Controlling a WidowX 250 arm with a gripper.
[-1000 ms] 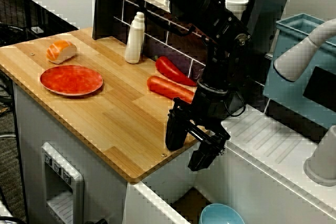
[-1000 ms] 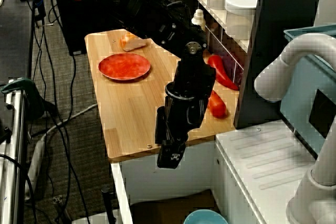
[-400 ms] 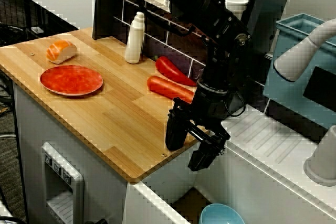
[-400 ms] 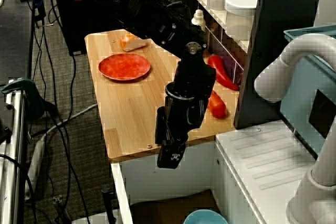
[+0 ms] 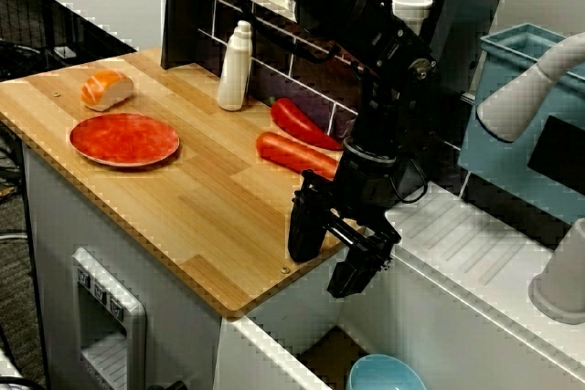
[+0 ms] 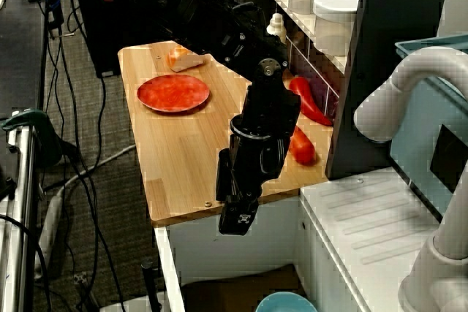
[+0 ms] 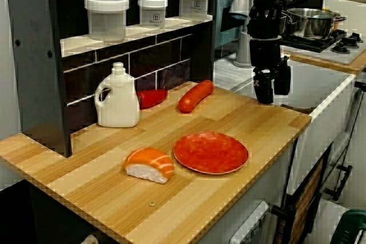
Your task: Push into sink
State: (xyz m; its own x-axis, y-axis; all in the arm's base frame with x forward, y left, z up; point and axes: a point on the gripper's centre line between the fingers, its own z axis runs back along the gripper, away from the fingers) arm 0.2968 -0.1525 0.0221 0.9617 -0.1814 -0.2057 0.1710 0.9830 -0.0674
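My black gripper (image 5: 329, 258) hangs open with nothing between its fingers, over the right end of the wooden counter (image 5: 183, 207), right at the edge by the sink. The sink (image 5: 439, 326) is a white basin with a brown floor, and a blue bowl (image 5: 384, 374) lies in it. An orange-red sausage (image 5: 294, 154) lies on the counter just behind and left of the gripper, apart from it. A red pepper (image 5: 302, 121) lies behind the sausage against the shelf. From the side the gripper (image 7: 272, 87) stands between the sausage (image 7: 195, 95) and the sink (image 7: 337, 92).
A red plate (image 5: 124, 139), a salmon sushi piece (image 5: 106, 89) and a white bottle (image 5: 234, 67) sit further left on the counter. A dark shelf (image 7: 137, 27) carries three jars. A teal bin (image 5: 512, 98), white faucet (image 5: 530, 89) and ribbed drainboard (image 5: 475, 244) lie right of the sink.
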